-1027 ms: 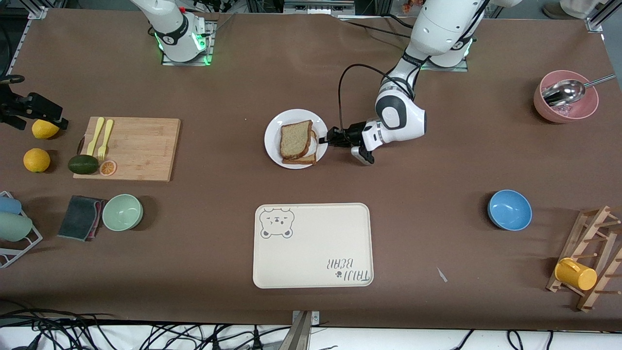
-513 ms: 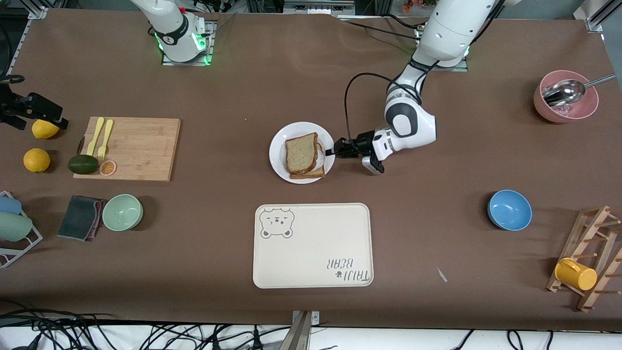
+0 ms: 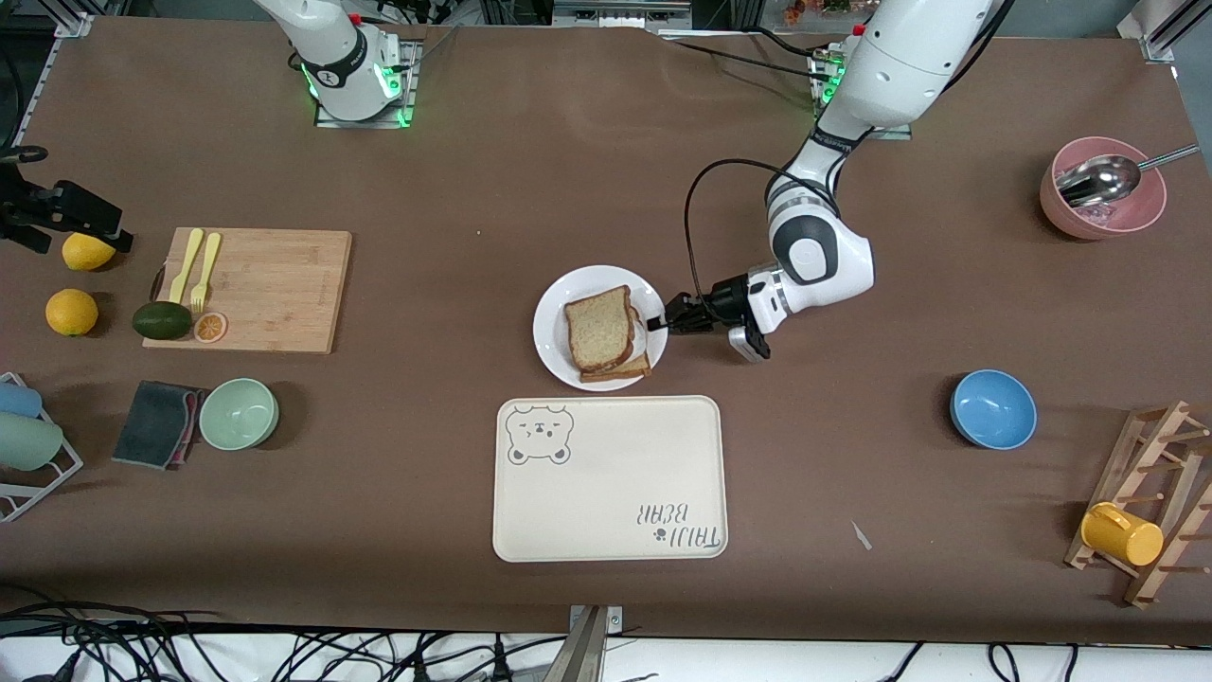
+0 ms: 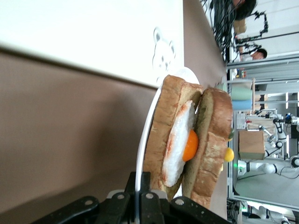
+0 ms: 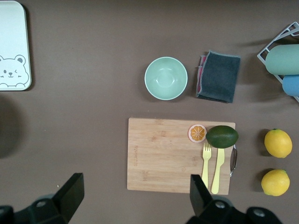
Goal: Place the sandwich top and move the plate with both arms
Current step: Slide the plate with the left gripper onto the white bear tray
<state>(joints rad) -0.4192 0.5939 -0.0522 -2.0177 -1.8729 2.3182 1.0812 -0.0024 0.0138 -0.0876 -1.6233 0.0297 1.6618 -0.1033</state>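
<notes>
The white plate is held up above mid-table, just farther from the front camera than the bear tray. The sandwich top, a plain speckled slice, lies on a lower slice with a fried egg. My left gripper is shut on the plate's rim at the edge toward the left arm's end. In the left wrist view the rim runs between the closed fingers of my left gripper, with the sandwich top over the egg. My right gripper is open and empty, high over the cutting board.
The cream bear tray lies just nearer the camera than the plate. A cutting board with cutlery, avocado and lemons, a green bowl and a cloth are toward the right arm's end. A blue bowl, pink bowl and mug rack are toward the left arm's end.
My left gripper has moved the plate with the sandwich nearer to the front camera, close to the tray's edge. The right arm's base has not moved.
</notes>
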